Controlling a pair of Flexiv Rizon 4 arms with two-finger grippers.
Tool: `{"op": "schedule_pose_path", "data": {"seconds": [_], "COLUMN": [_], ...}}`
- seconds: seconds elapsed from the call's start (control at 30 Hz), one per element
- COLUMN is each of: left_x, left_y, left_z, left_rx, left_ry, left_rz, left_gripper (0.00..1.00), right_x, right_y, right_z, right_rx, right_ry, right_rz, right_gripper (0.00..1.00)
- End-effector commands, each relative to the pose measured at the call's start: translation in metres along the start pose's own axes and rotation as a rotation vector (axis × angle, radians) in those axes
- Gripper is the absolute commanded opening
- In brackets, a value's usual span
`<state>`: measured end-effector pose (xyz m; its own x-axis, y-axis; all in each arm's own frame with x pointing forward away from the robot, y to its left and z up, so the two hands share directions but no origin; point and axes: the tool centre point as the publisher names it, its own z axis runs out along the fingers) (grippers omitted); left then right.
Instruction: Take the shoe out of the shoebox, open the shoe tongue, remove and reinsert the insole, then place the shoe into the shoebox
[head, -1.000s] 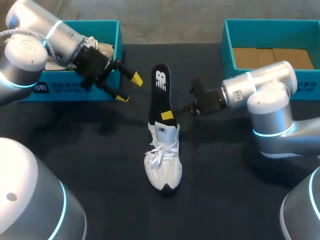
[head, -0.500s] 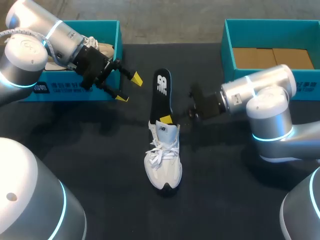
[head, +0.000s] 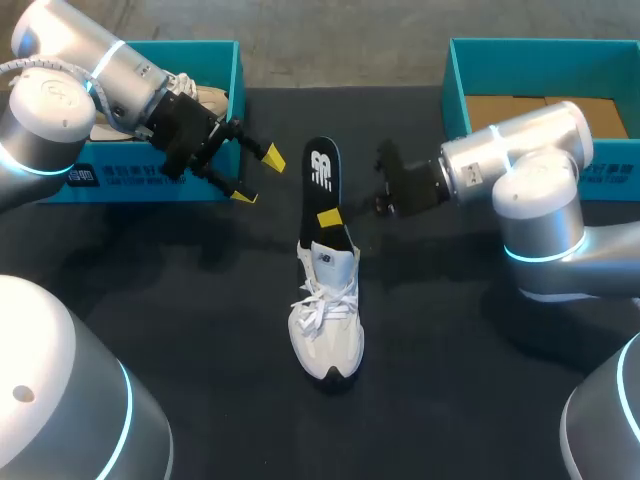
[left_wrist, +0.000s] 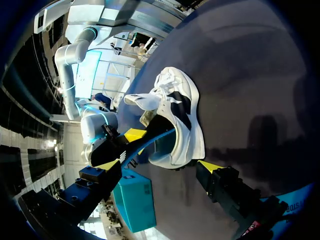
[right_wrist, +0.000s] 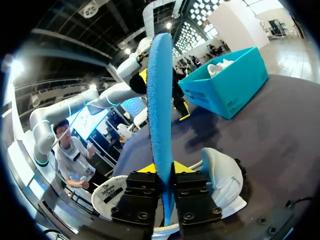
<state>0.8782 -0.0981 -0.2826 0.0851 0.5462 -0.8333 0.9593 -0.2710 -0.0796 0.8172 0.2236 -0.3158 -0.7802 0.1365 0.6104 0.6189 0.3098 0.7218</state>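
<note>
The right gripper (head: 333, 218) is pinched shut on the lower part of the insole (head: 320, 175), its yellow tips pressed against the two faces. In the right wrist view the insole stands on edge between the fingers, showing its blue underside. The right arm (head: 520, 170) comes in from the side with its forearm roughly level, reaching toward the middle of the worktop (head: 150, 290). The insole's lower end sits at the collar of the white shoe (head: 327, 320), which rests on its sole on the worktop between the two shoeboxes, toe pointing away from them. The left gripper (head: 258, 177) hangs spread wide and holds nothing, near the insole's far end but apart from it. The left arm (head: 90, 70) reaches in over the front wall of the left shoebox (head: 150, 182), where a second shoe (head: 205, 98) lies. The right shoebox (head: 456, 95) shows only its cardboard floor. Compared with half a second ago, the right gripper has risen a little from the shoe's collar, moving up along the insole, while the left arm has not moved.
</note>
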Motion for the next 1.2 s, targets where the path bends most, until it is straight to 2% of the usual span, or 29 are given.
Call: {"op": "schedule_pose_path", "data": {"seconds": [0.03,0.33,0.57,0.8,0.97,1.0,1.03,1.17,1.2], "left_x": [0.000,0.000,0.000,0.000,0.000,0.000,0.000,0.000,0.000], "left_y": [-0.001,-0.001,-0.001,-0.001,-0.001,-0.001,-0.001,-0.001,-0.001], "left_z": [0.000,0.000,0.000,0.000,0.000,0.000,0.000,0.000,0.000], "left_rx": [-0.002,-0.002,-0.002,-0.002,-0.002,-0.002,-0.002,-0.002,-0.002], "left_ry": [0.002,0.002,0.002,0.002,0.002,0.002,0.002,0.002,0.002], "left_rz": [0.001,0.001,0.001,0.001,0.001,0.001,0.001,0.001,0.001], "left_gripper": [1.00,1.00,1.00,1.00,1.00,1.00,1.00,1.00,1.00], "right_x": [-0.006,-0.009,-0.004,0.003,0.003,0.003,0.003,0.004,0.005], "right_y": [0.002,-0.014,-0.025,-0.046,-0.048,-0.047,-0.045,-0.036,-0.028], "right_z": [0.004,0.009,0.011,0.020,0.022,0.022,0.022,0.019,0.017], "right_rx": [0.014,0.033,0.029,0.040,0.043,0.040,0.038,0.034,0.041], "right_ry": [0.012,0.036,0.033,0.041,0.041,0.036,0.034,0.022,0.019], "right_rz": [0.003,0.038,0.059,0.100,0.106,0.105,0.103,0.083,0.064], "right_gripper": [0.01,0.00,0.00,0.00,0.00,0.25,0.31,0.33,0.32]}}
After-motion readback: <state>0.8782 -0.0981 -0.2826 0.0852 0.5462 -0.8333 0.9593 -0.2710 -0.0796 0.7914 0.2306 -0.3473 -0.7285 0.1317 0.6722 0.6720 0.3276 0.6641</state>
